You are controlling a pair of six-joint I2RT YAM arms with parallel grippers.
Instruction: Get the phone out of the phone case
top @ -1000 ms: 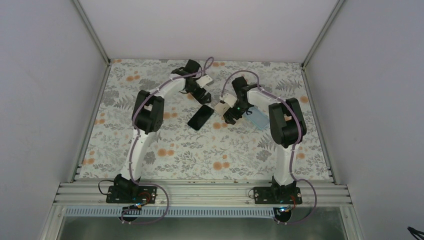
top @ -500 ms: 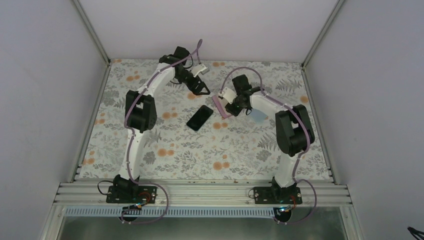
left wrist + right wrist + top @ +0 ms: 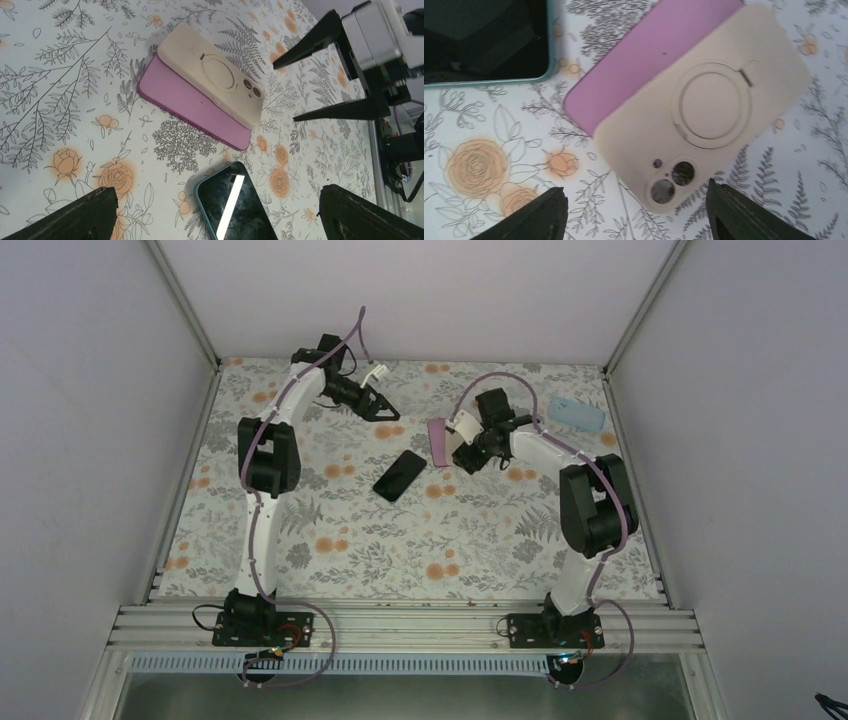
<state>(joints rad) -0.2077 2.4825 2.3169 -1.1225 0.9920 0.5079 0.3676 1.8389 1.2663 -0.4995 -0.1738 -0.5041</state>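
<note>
One cream case (image 3: 704,110) lies just under the right claw (image 3: 634,185), its jaws parted.

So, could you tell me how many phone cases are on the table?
3: a cream case partly over a purple case beside the phone, and a pale blue case at the far right corner. Others may be hidden.

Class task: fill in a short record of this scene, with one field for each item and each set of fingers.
phone: screen up, flat on the table, apart from the cases
purple case: flat on the table
cream case: back up, lying partly over the purple case
light blue case: far right, alone
left fingers: open, empty
right fingers: open, empty, near the cream case
</note>
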